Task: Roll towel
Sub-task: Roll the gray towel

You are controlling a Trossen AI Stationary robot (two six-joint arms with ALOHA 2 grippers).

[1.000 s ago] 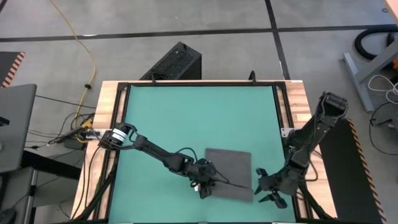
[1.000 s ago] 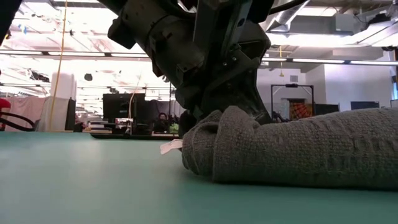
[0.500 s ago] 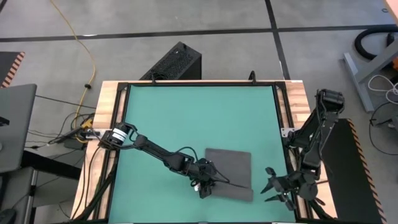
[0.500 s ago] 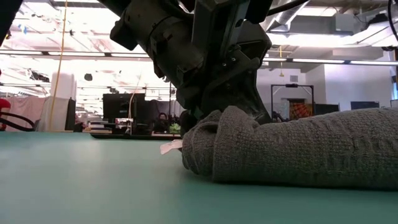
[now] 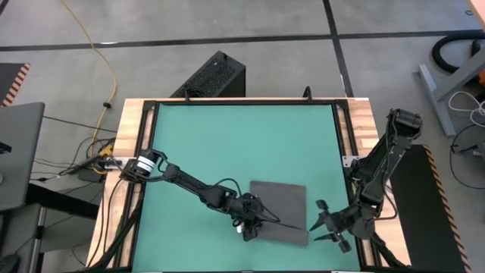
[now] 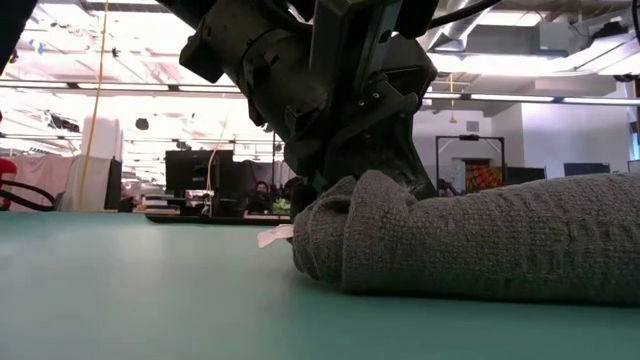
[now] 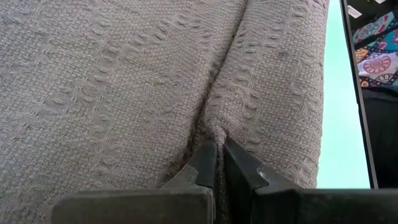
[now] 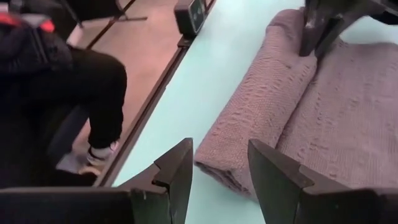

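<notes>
Only the right gripper (image 5: 327,227) has shifted, hovering jaws spread just off the towel (image 5: 279,208) near the green mat's (image 5: 227,144) front edge, while the left gripper (image 5: 252,225) pinches its rolled fold; releasing early risks that fold springing flat.

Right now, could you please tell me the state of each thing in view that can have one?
towel: lying on the mat, its near edge partly rolled into a fold, the rest flat.
left gripper: shut, pinching a fold at the towel's left end.
right gripper: open, empty, just off the towel's right end, not touching it.
green mat: flat on the table.
</notes>
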